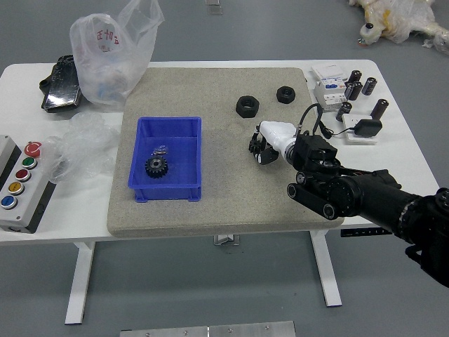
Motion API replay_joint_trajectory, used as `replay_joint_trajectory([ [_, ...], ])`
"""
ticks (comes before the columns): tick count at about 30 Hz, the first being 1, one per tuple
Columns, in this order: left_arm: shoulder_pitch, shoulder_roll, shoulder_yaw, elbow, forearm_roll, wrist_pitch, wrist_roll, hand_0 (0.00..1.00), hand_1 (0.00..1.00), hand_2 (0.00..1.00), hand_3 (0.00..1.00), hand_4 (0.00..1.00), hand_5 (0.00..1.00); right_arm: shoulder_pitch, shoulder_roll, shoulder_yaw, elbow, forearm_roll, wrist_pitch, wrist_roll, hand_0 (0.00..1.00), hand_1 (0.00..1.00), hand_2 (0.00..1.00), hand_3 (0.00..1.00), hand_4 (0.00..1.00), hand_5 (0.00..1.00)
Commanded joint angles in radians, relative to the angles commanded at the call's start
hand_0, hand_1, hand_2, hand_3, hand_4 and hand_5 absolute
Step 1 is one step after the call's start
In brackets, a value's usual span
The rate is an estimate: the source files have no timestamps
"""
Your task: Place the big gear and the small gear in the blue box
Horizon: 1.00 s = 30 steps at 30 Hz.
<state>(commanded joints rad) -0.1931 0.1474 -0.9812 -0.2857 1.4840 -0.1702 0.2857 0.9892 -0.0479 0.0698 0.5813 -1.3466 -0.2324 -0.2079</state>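
Observation:
Over the middle-right of the mat, my right hand (259, 146) points left with its fingertips low at the mat. Its dark fingers are curled in around the small gear (255, 145). The blue box (198, 158) stands on the left half of the mat. Inside it lies the big gear (156, 166), black and toothed, with a small shiny metallic piece (161, 150) just behind it. My left hand is out of view.
Two black nut-shaped rings (247, 107) (285, 95) lie behind my right hand. Black cylinders (379, 109) and white devices (330, 91) stand at the back right. Plastic bags (112, 56) and a button panel (22, 186) are on the left.

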Motion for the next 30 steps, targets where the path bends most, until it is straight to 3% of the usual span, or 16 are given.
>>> replay_joint_trajectory([
  [4,0.001,-0.001,0.002,0.000,-0.004,0.001,0.000,0.712,0.531,0.538,0.667,0.693,0.486,-0.006,-0.014,-0.037,0.030,0.033,-0.051,0.011,0.584,0.507,0.307,0.453,0.397,0.068],
  [8,0.005,-0.001,0.003,0.000,-0.008,0.003,0.001,0.712,0.532,0.538,0.668,0.693,0.486,-0.025,-0.043,0.039,0.118,-0.047,-0.082,-0.003,0.581,0.504,0.303,0.450,0.390,0.064],
  [14,0.006,-0.002,0.008,0.001,-0.015,0.006,-0.001,0.712,0.533,0.538,0.667,0.694,0.488,-0.050,-0.061,0.157,0.277,-0.194,-0.085,-0.040,0.583,0.506,0.297,0.461,0.393,0.063],
  [25,0.007,-0.003,0.007,-0.001,-0.013,0.003,0.000,0.712,0.532,0.538,0.669,0.694,0.487,-0.055,-0.006,0.177,0.573,-0.430,-0.065,-0.091,0.591,0.505,0.273,0.506,0.411,0.029],
  [26,0.007,-0.003,0.007,-0.001,-0.014,0.003,0.001,0.712,0.532,0.538,0.668,0.694,0.489,-0.054,-0.001,0.175,0.589,-0.438,-0.064,-0.093,0.591,0.498,0.234,0.572,0.417,0.002],
  [30,0.007,-0.003,0.008,-0.001,-0.015,0.002,0.001,0.712,0.532,0.538,0.668,0.694,0.489,-0.053,0.010,0.167,0.610,-0.458,-0.059,-0.098,0.591,0.498,0.234,0.572,0.417,0.002],
])
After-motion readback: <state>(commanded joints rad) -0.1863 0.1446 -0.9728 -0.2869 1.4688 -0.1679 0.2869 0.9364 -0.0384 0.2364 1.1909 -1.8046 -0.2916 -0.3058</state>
